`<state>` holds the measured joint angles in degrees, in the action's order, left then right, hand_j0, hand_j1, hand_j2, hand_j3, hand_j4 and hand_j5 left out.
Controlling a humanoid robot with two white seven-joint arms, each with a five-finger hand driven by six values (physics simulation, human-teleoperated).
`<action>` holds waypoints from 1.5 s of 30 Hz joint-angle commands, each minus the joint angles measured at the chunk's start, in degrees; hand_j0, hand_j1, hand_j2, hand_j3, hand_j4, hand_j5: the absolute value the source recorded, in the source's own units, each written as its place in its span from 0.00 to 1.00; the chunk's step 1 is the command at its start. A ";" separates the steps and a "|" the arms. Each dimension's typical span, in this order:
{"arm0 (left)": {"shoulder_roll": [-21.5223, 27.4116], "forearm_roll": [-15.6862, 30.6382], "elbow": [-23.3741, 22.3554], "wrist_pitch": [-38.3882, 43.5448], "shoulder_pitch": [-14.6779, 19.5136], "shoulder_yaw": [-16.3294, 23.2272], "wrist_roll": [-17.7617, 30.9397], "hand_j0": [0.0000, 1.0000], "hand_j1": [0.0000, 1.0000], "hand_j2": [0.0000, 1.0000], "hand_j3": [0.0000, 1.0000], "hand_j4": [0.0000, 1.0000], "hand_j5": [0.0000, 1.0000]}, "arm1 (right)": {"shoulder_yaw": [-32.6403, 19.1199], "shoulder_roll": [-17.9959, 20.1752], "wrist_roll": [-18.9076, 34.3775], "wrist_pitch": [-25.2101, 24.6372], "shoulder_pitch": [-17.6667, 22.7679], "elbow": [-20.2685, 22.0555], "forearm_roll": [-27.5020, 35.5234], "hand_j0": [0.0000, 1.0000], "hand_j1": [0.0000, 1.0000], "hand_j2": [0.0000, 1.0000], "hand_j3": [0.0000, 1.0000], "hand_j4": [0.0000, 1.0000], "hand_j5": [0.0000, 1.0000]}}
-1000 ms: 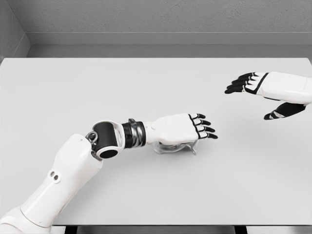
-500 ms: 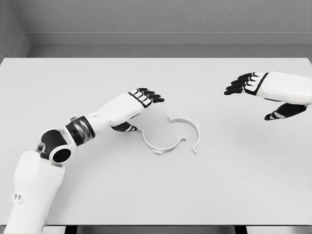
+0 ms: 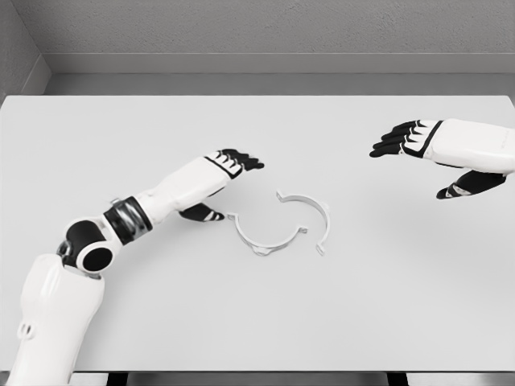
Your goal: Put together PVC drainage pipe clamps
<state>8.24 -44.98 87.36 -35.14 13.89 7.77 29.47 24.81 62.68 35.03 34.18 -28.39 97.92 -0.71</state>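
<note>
On smooth white table (image 3: 161,322), two curved clamp halves (image 3: 282,225).

Tabletop (image 3: 121,129): was a plain, pale grey-white surface that filled most of the head view; its far edge ran straight below a grey wall, and its near edge showed at the bottom of the picture.
Lower clamp half (image 3: 265,240): a white curved piece that lay flat on the tabletop near the middle, open side facing away from the robot.
Upper clamp half (image 3: 310,213): a second white curved piece that lay flat just right of and behind the first, their ends near each other; contact between them could not be told.
</note>
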 commanded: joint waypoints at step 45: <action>-2.44 0.16 -14.06 0.14 10.81 4.45 -0.03 1.00 1.00 1.00 1.00 1.00 1.00 | -0.03 1.83 -0.03 -0.78 0.00 1.92 0.45 1.00 1.00 1.00 1.00 1.00 1.00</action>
<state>6.02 -45.23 74.32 -35.13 24.96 11.83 29.47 24.78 64.25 35.03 33.57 -28.39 99.47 -0.61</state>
